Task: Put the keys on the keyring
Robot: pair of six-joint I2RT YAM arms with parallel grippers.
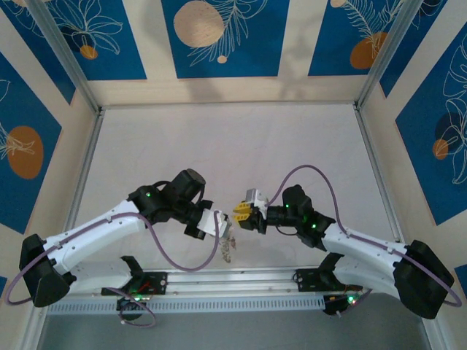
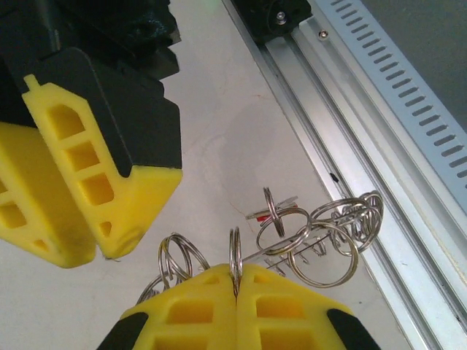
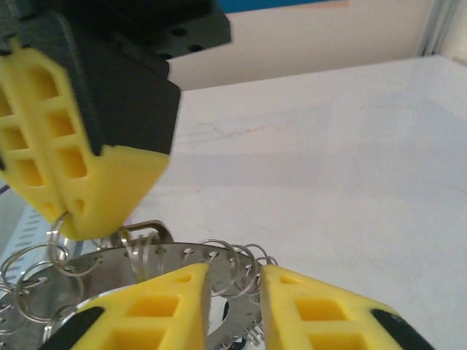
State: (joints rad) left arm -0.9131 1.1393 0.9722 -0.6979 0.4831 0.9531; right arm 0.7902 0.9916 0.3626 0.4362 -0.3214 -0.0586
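Clamped tight at the left gripper (image 2: 236, 275): blocky, hollow-celled yellow plastic tips flush on one thin wire loop of the keyring (image 2: 314, 237). Parted by a narrow gap at the right gripper (image 3: 235, 277), straddling the fringe of round silvery loops; cannot tell whether touching. Spreads beneath as a flat grey metal band, holed along its rim, over the smooth white table (image 3: 350, 182).
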